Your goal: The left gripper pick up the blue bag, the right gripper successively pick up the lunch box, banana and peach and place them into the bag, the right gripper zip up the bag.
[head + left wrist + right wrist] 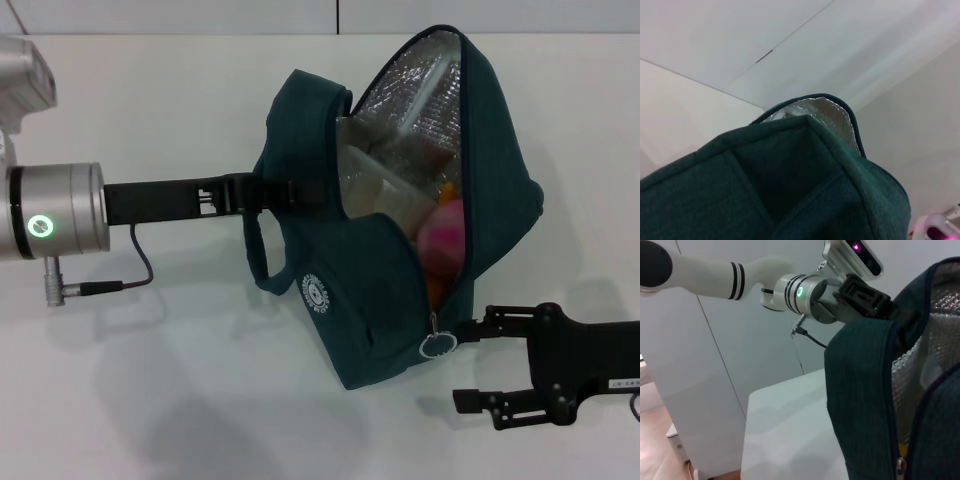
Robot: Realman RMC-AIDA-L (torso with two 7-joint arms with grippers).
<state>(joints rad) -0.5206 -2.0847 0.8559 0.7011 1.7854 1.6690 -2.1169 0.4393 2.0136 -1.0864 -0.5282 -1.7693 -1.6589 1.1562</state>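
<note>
Holding up the blue bag over the white table with the left gripper, fingers clamped on the bag's upper edge beside the handle loop. Hanging tilted, mouth gaping toward the right, silver foil lining showing. Sitting inside the opening: the pink peach, the clear lunch box behind it, and a sliver of orange banana below the peach. Reaching in from the right, low beside the bag's bottom corner, with the right gripper, fingers spread wide, upper finger just next to the ring zip pull, gripping nothing.
</note>
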